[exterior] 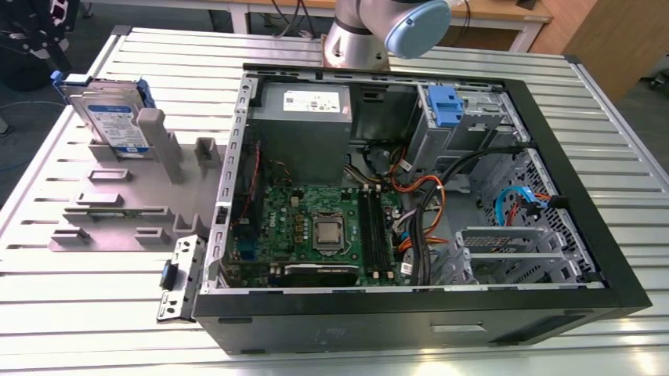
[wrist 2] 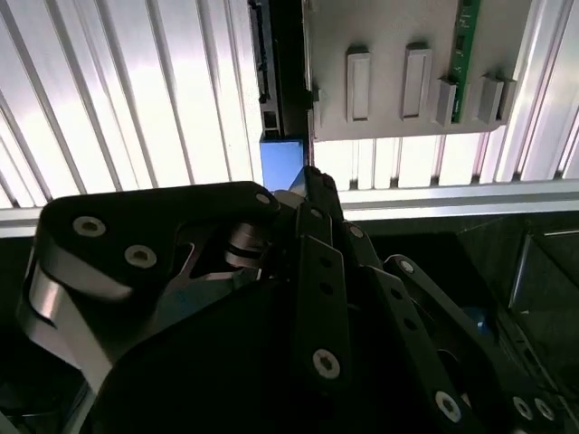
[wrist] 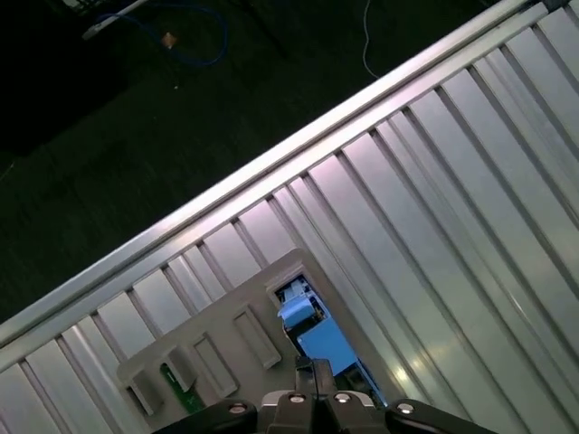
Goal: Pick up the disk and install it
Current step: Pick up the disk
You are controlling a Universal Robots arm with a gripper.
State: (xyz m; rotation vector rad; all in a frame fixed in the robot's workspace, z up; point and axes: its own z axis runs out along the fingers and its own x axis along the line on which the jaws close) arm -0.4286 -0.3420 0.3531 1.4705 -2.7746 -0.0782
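The disk (exterior: 110, 117) stands on edge in a grey holder (exterior: 115, 211) at the exterior view's left, silver-grey with a white-and-blue label and blue rails. In both wrist views I look down on it: its blue rail (wrist: 317, 342) and dark edge show just past my fingertips, and its blue corner (wrist 2: 282, 161) lies beside the holder plate (wrist 2: 398, 54). My gripper (wrist: 312, 366) hangs above the disk, apart from it. Its dark fingers (wrist 2: 312, 194) meet at one narrow tip, shut with nothing between them.
The open computer case (exterior: 418, 305) lies on the ribbed metal table (exterior: 585, 102), with the motherboard, cables, a grey power supply (exterior: 309, 117) and a blue drive-cage bracket (exterior: 444, 106) inside. My arm's base (exterior: 387, 23) stands behind the case. The table's edge (wrist: 271, 163) drops to dark floor.
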